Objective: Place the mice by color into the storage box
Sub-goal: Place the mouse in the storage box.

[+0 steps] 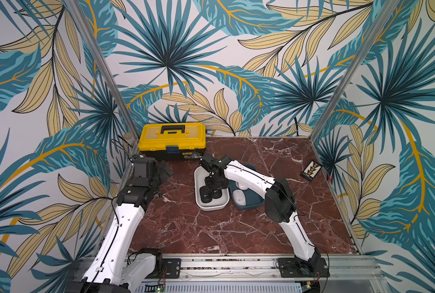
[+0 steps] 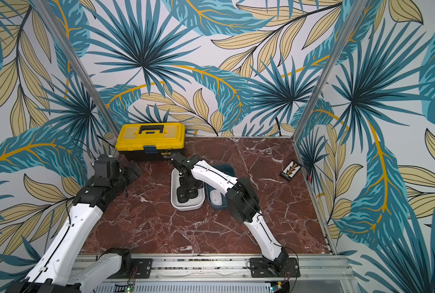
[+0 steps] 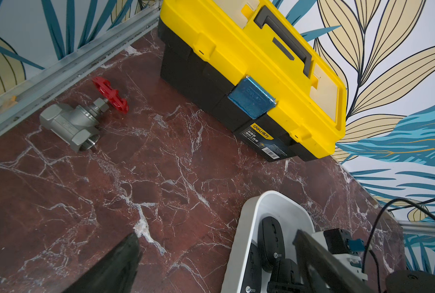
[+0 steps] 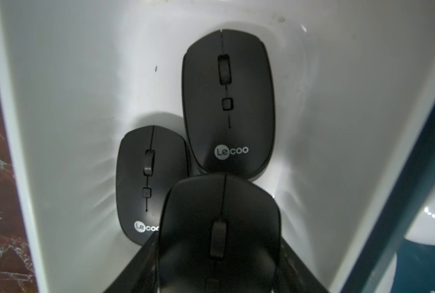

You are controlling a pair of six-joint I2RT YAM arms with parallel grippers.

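- Three matte black oval computer mice [image 4: 227, 101] are in a shallow white rounded plastic bin [image 1: 212, 207] at the middle of a red-brown marble table [image 1: 211, 236].
- Two of them lie on the bin floor, side by side and touching. The third black mouse [image 4: 219, 228] is above them, clamped at its sides by the right end effector [image 1: 213, 190].
- Two white mice [image 1: 239, 197] lie in a dark teal plastic bin [image 1: 249, 206] just beside the white bin, partly hidden by the right arm.
- The left end effector [image 1: 167, 170] hangs near the table's left edge with its fingers spread wide, grasping nothing.
- A yellow-and-black toolbox [image 1: 172, 139] stands at the back wall, and a grey metal valve with a red handwheel [image 3: 71, 124] lies near it.
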